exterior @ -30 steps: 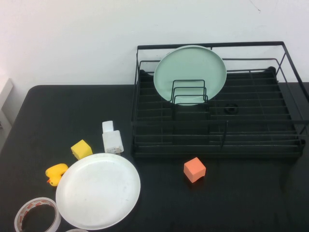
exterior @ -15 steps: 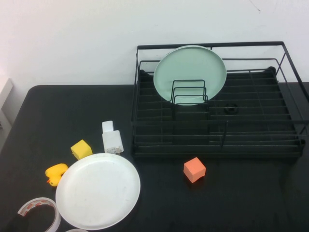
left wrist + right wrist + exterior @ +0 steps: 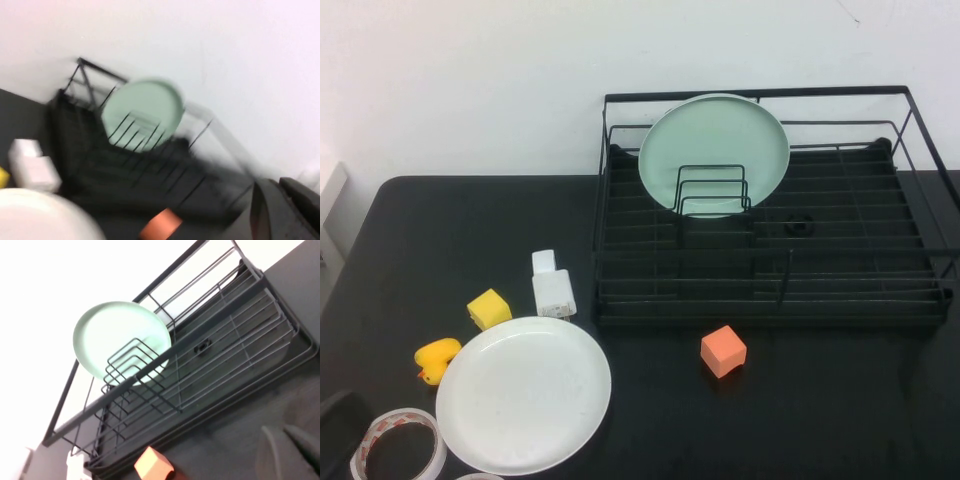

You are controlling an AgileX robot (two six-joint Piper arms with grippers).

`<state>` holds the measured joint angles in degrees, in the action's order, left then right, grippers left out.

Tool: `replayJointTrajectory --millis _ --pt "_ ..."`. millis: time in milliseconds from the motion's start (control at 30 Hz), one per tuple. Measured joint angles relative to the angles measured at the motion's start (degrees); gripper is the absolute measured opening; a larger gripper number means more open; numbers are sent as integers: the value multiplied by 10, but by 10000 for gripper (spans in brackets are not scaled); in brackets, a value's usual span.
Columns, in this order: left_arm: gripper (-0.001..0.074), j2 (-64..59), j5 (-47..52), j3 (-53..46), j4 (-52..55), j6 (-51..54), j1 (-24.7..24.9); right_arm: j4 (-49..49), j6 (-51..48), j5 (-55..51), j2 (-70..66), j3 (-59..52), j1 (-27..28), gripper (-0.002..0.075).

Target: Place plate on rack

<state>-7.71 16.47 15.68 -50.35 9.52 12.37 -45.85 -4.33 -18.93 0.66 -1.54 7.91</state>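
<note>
The white plate (image 3: 523,394) lies flat on the black table at the front left; its rim also shows in the left wrist view (image 3: 45,217). The black wire rack (image 3: 770,308) stands at the back right, with a mint-green plate (image 3: 714,150) upright in its dividers. A dark part of my left arm (image 3: 336,432) shows at the front left corner, left of the white plate and apart from it. My left gripper (image 3: 272,187) is shut and empty. My right gripper (image 3: 277,430) is shut and empty, in front of the rack (image 3: 235,355); it is outside the high view.
An orange cube (image 3: 723,351) sits just in front of the rack. A white adapter (image 3: 552,290), a yellow cube (image 3: 489,308) and a yellow duck (image 3: 436,359) lie beside the white plate's far edge. A tape roll (image 3: 398,445) lies at the front left.
My left arm has come into the high view at the front left corner and moved further in. The plates, rack and small objects have not moved.
</note>
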Motion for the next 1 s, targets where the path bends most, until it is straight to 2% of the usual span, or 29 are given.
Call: replayJointTrajectory --millis 200,300,433,567,667,867,1000 --pt "-3 -187 196 186 286 -70 0 0 -12 -13 0 0 0 5" --pt "-3 -293 294 266 391 -114 0 0 -14 -19 0 0 0 5" --pt "-3 -415 391 343 469 -137 0 -1 -14 -20 0 0 0 5" --pt "22 -511 390 373 481 -144 0 -6 -27 -21 0 0 0 5" --pt "107 -578 368 376 476 -150 0 -10 -35 -21 0 0 0 5" --pt "412 -708 325 378 440 -163 0 -10 -37 -21 0 0 0 5" --pt "468 -770 273 379 432 -170 -2 -11 -38 -26 0 0 0 5"
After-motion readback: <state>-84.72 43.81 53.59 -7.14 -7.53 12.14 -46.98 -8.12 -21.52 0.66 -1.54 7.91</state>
